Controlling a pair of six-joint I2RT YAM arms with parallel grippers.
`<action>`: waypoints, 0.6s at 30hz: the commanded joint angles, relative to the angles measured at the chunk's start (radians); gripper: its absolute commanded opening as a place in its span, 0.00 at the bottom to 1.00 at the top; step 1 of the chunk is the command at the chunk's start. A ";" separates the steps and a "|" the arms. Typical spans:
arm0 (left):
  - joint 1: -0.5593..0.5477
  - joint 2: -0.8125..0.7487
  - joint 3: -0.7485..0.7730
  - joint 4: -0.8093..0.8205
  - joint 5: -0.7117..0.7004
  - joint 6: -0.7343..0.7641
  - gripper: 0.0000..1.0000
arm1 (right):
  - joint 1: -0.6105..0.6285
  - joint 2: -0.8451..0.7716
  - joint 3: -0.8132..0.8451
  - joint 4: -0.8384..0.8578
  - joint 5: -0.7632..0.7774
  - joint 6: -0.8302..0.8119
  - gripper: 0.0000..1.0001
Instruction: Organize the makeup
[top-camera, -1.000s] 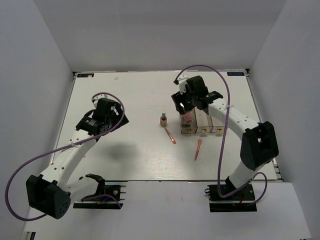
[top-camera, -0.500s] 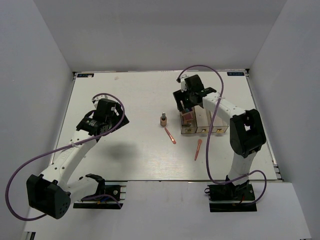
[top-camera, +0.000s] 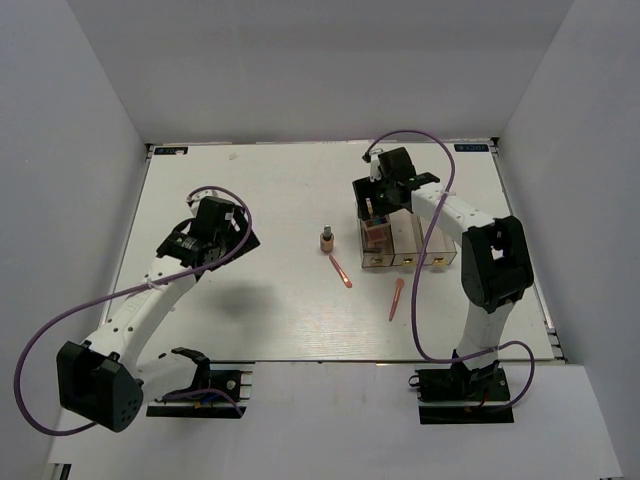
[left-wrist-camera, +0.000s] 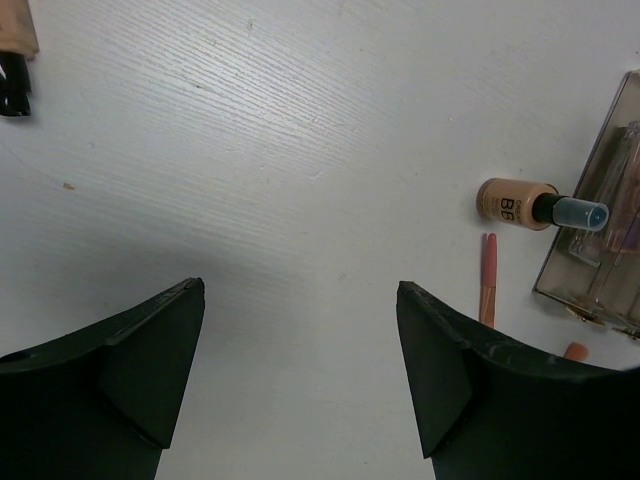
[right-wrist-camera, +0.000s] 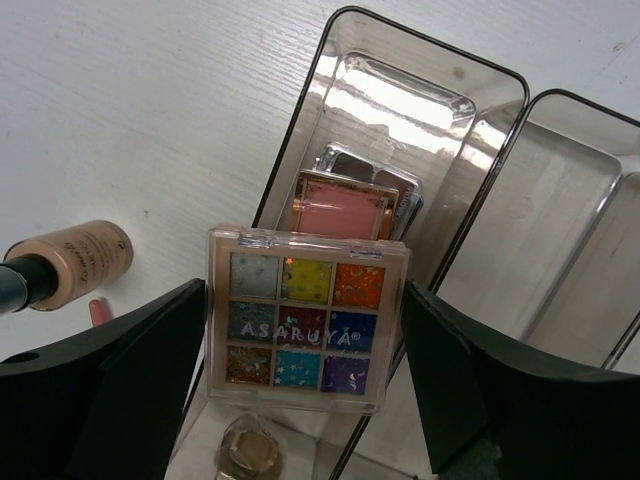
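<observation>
A multicolour palette (right-wrist-camera: 305, 320) hangs tilted over the back part of the left compartment of the clear box (right-wrist-camera: 420, 60). My right gripper (right-wrist-camera: 303, 290) is opening around it, a finger against each side. A pink palette (right-wrist-camera: 338, 208) and another behind it lie inside that compartment. In the top view the right gripper (top-camera: 375, 208) is over the box (top-camera: 408, 256). A tan bottle (top-camera: 326, 240) stands left of the box, and two coral sticks (top-camera: 341, 271) (top-camera: 397, 299) lie in front. My left gripper (left-wrist-camera: 300, 288) is open above bare table, far left of the bottle (left-wrist-camera: 515, 203).
A gold knob (right-wrist-camera: 248, 450) shows on the box front. A tan tube with a black end (left-wrist-camera: 15, 50) lies at the top left edge of the left wrist view. The box's other two compartments (right-wrist-camera: 560, 220) look empty. White walls ring the table (top-camera: 260, 300).
The right arm's elbow has swung in from the right and the gripper has shifted slightly toward the back over the box. The left arm has stayed put.
</observation>
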 joint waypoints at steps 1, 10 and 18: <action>0.005 -0.003 0.009 0.022 0.009 0.003 0.87 | -0.009 -0.015 0.020 0.005 -0.048 0.001 0.84; 0.005 0.022 0.012 0.031 0.018 0.009 0.87 | -0.024 -0.039 0.023 0.005 -0.066 -0.005 0.89; 0.014 0.056 0.024 0.019 0.010 0.032 0.86 | -0.037 -0.162 -0.042 0.112 -0.312 -0.119 0.77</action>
